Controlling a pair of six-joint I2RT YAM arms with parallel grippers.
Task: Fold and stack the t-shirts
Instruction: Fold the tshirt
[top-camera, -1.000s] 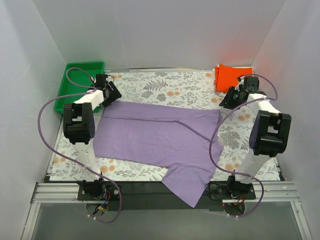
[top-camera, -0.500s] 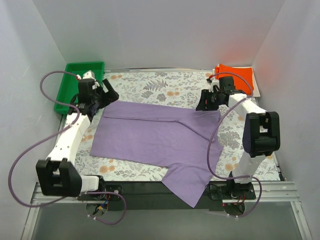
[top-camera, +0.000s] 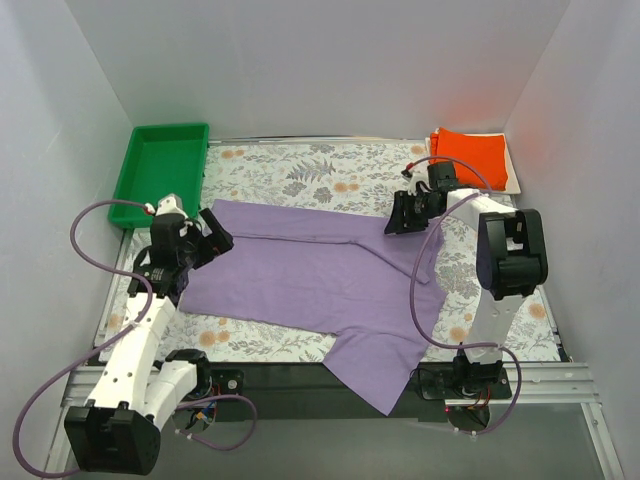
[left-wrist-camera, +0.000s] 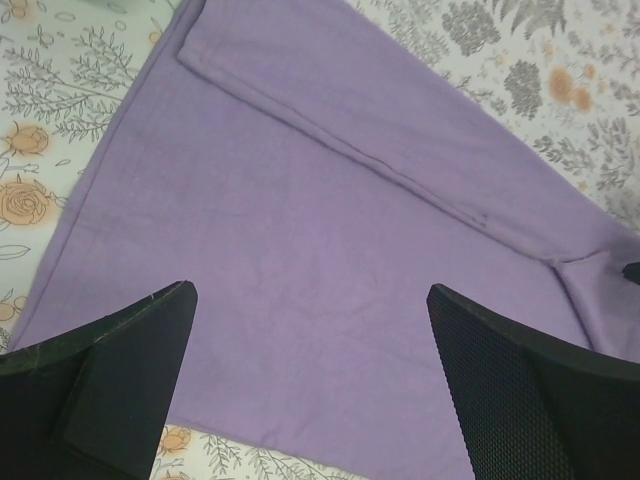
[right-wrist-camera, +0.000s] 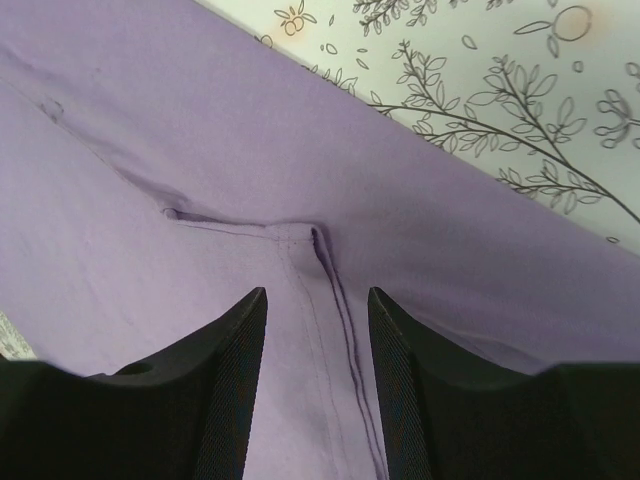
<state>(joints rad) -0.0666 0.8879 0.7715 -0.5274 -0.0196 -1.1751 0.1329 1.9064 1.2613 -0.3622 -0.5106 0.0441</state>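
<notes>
The lavender t-shirt (top-camera: 320, 275) lies spread on the flowered table, its far edge folded over into a band, one sleeve hanging off the near edge. It fills the left wrist view (left-wrist-camera: 330, 230) and the right wrist view (right-wrist-camera: 200, 200). The orange t-shirt (top-camera: 472, 157) lies folded on a whitish folded one (top-camera: 512, 172) at the far right corner. My left gripper (top-camera: 215, 240) is open and empty above the shirt's left edge (left-wrist-camera: 310, 330). My right gripper (top-camera: 398, 213) is partly open and closing just above a hem seam (right-wrist-camera: 318, 300) at the shirt's far right corner.
A green plastic tray (top-camera: 160, 170) stands at the far left corner. White walls close in the table (top-camera: 330, 170) on three sides. Purple cables loop off both arms.
My left arm has pulled back toward the near left, from the shirt's far left corner to its left edge. My right gripper has moved left, down over the shirt's far right corner.
</notes>
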